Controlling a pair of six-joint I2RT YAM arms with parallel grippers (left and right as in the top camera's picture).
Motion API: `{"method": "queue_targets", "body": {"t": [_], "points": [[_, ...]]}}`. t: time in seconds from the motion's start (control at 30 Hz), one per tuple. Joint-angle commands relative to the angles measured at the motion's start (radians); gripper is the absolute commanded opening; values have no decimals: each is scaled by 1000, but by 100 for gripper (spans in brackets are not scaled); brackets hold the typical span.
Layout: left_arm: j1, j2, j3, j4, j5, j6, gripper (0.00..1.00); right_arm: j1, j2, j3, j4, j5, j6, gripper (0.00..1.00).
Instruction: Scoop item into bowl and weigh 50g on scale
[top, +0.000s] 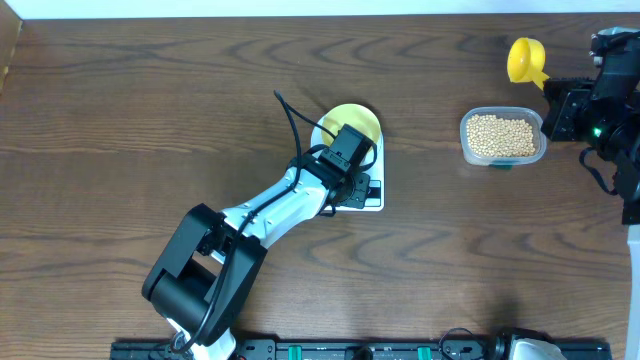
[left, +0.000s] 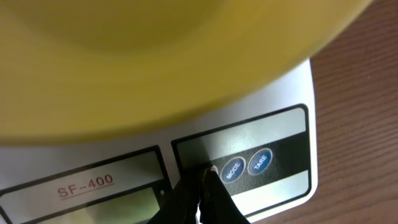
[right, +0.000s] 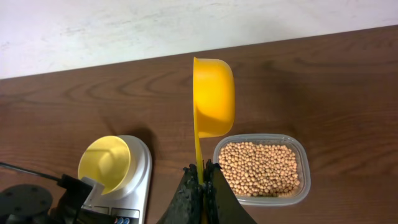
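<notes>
Tub (top: 503, 137): clear plastic, on the worktop (top: 120, 120) at the right, well filled with tan beans (right: 258, 168). All the beans seen are in the tub.

Bowl (right: 106, 163): pale yellow, sits on the scale (left: 280, 93) near the middle of the worktop. The right wrist view shows its inside bare.

Scoop (right: 214, 96): bright yellow, cup turned on edge and up off the worktop, above the tub's far rim. No beans seen in it.

Right hand (right: 202, 169): clamped on the scoop's thin handle, fingers tight on both sides of it.

Left hand (left: 202, 176): fingers pressed together, nothing between them. The tips are down at the scale's front panel, just left of the MODE button (left: 232, 169). The TARE button (left: 260, 161) is beside that, further right. Can't tell whether the tips actually touch the panel.

Hidden or hard to read:
- In the overhead view the left hand covers the near part of the bowl and most of the scale's front edge.
- In the left wrist view the bowl fills the top as a yellow blur and its rim can't be made out.
- The display (left: 93, 208) is cut by the bottom edge, no digits readable. Only the red "SF-400" print shows.
- In the right wrist view the scale's near end is cut off and partly behind the left arm (right: 37, 202).
- The right hand's own fingers hide the scoop handle's lower end.
- The tub's near rim is close to the frame edge.
</notes>
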Motion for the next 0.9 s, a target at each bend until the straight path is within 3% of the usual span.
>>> {"method": "queue_targets", "body": {"t": [0.0, 0.87], "points": [[-1, 17, -16, -1, 2, -4, 7, -7, 1, 15, -1, 5, -1, 1], [-1, 67, -27, -39, -29, -4, 7, -7, 1, 16, -4, 6, -1, 1]]}}
